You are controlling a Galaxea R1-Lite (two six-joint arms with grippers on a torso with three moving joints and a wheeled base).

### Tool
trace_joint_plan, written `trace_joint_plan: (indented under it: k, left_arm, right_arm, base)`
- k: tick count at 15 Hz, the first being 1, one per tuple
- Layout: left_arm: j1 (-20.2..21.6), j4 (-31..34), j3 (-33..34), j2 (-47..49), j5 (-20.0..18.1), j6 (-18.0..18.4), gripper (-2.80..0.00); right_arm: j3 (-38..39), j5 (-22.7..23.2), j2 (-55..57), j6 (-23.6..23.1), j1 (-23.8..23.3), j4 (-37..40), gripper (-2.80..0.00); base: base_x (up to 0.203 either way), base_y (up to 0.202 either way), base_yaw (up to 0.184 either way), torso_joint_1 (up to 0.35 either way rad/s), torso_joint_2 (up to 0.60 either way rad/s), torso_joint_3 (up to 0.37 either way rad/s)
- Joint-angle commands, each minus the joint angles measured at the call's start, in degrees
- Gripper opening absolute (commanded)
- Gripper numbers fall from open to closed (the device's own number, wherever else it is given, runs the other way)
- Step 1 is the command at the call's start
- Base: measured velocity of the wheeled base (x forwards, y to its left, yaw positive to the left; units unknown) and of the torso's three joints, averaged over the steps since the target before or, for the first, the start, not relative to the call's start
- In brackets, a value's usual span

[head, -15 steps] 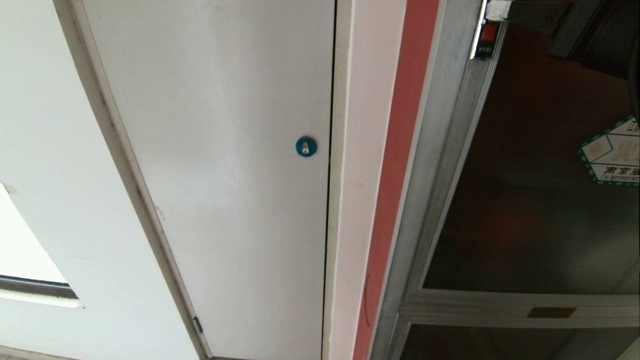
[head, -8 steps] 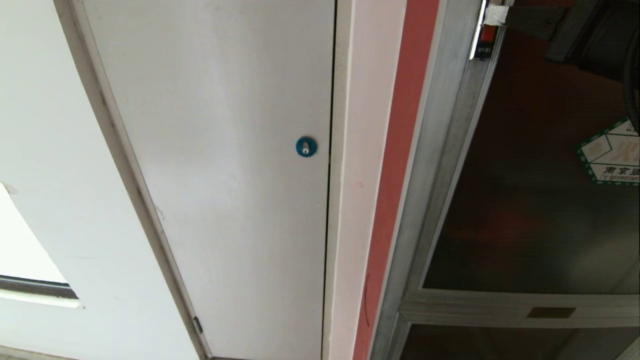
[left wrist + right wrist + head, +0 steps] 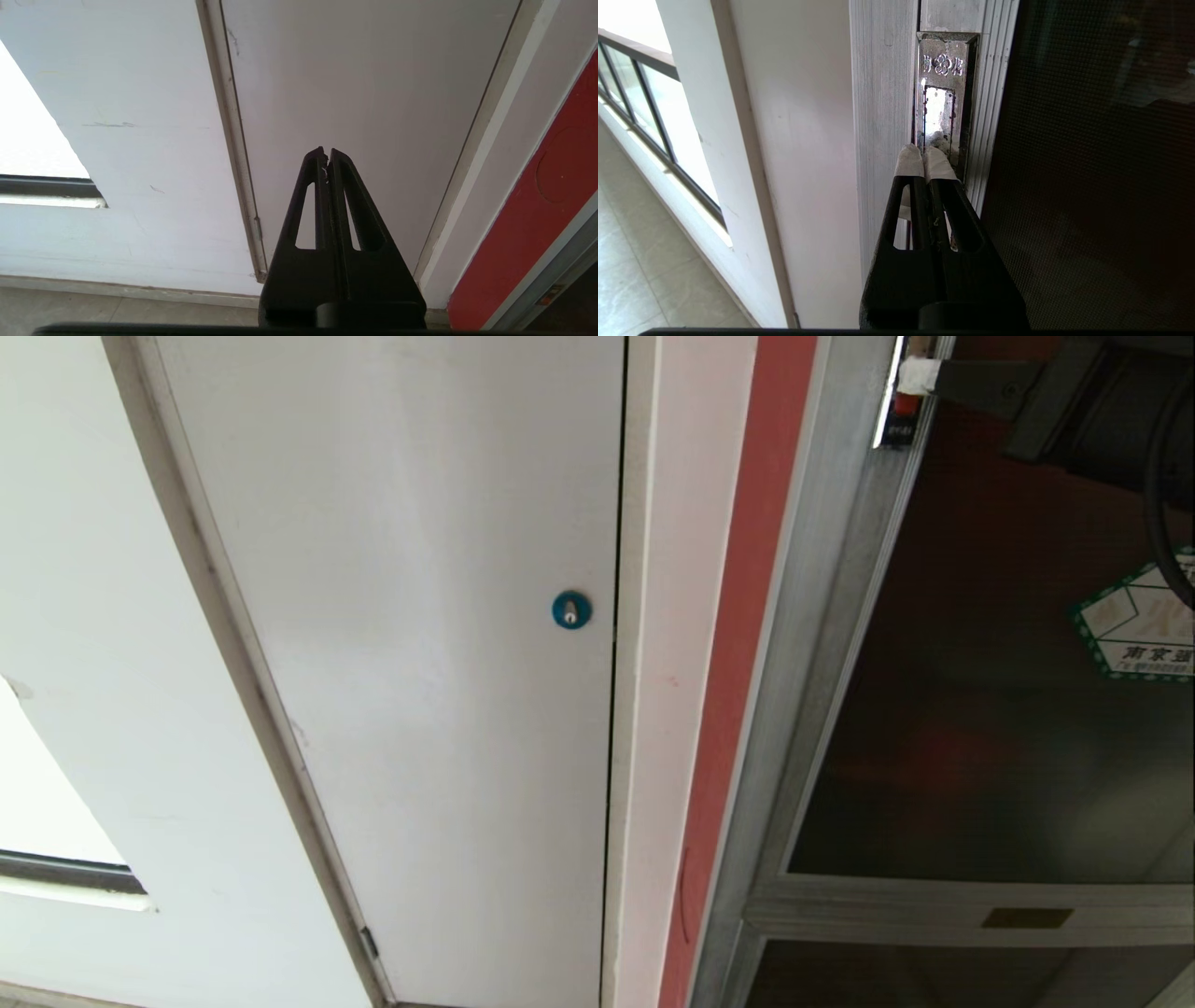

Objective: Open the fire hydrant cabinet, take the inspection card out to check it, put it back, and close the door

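Two end effectors are closed. At the head view's upper right, the right end effector (image 3: 920,373), its white-taped tips pressed together, touches the latch (image 3: 942,100) on the silver frame of the dark glass door (image 3: 980,709). Left end effector (image 3: 327,156) faces a white panel (image 3: 420,616), holding nothing.

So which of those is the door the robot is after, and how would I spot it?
Start from the plain white panel with the blue round lock, then look past the red strip to the silver-framed fire hydrant cabinet. Its door is the large dark glass panel. Only it bears a green-and-white hexagonal sticker and, by the shut right gripper, a latch in its frame.
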Motion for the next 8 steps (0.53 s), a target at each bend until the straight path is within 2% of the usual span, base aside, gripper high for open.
trace_joint_plan:
  k: [1,8]
  left_arm:
    - [0.07,-0.05,0.35,-0.01,0.0,0.04,-2.8]
    - [-0.01,-0.05,0.35,-0.01,0.0,0.04,-2.8]
  right_arm:
    - [0.01,0.01,0.71,0.02,-0.32,-0.09,-2.8]
    - [0.09,0.18,-1.55,0.1,0.0,-0.08,-2.8]
  base:
    - [0.0,0.0,0.0,0.0,0.0,0.0]
    - [0.0,0.0,0.0,0.0,0.0,0.0]
